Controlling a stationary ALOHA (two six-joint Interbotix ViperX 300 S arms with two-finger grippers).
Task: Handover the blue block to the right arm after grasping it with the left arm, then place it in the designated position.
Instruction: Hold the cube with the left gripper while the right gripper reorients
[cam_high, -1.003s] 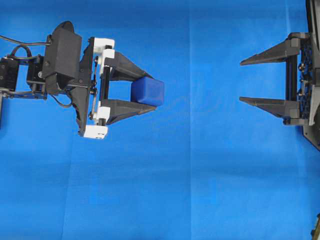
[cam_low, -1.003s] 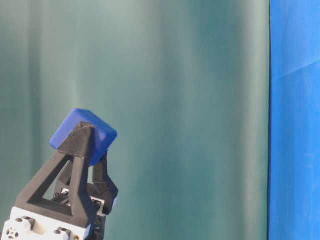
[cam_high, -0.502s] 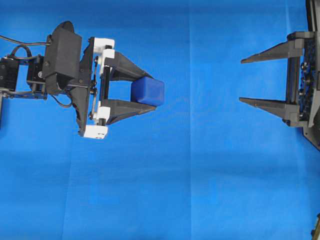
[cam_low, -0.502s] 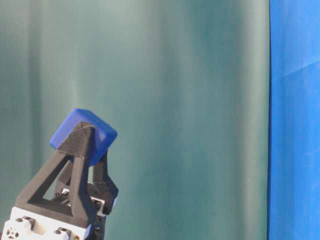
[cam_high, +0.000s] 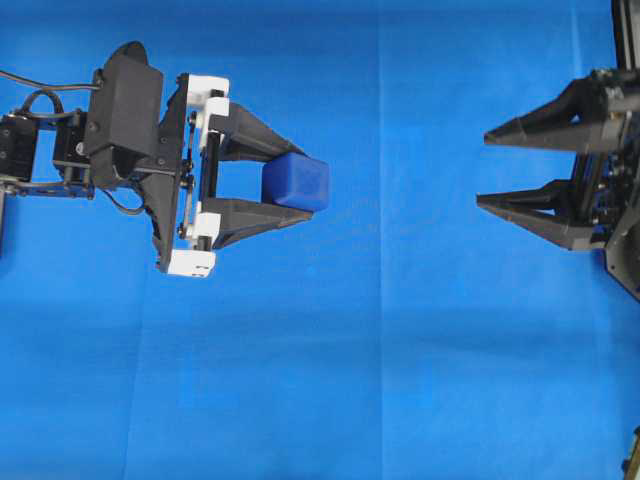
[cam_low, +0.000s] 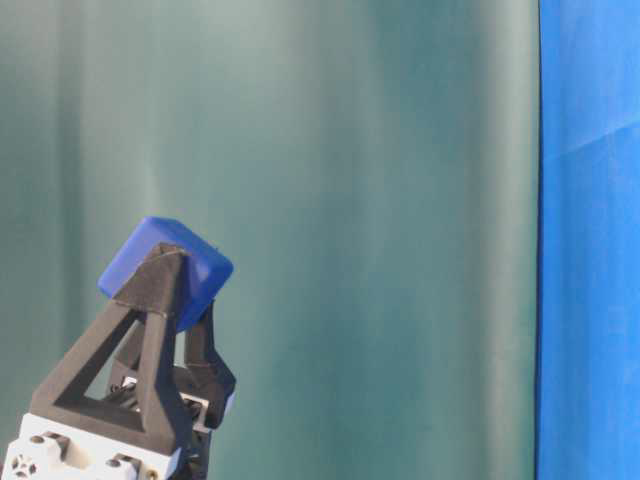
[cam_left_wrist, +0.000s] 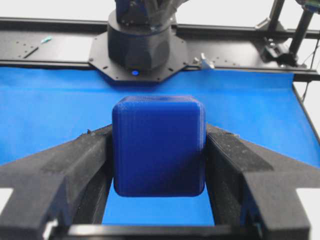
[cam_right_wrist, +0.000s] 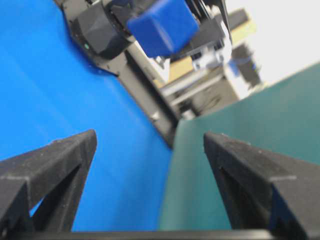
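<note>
The blue block is a small dark-blue cube with rounded edges, held off the cloth between the black fingers of my left gripper, which has white brackets and points right. From table level the blue block sits tilted at the fingertips of the left gripper. Close up, the blue block fills the space between both fingers of the left gripper. The right arm's gripper is at the right edge, rolled, open and empty, facing the block across a wide gap. The right wrist view shows the right gripper open, with the blue block far ahead.
Bright blue cloth covers the table. A dark green backdrop stands behind it. The right arm's black base sits on a black frame rail at the cloth's far edge in the left wrist view.
The right gripper has rolled about its wrist, its fingers now seen at an angle, and stays open. The left gripper and block have not moved.
</note>
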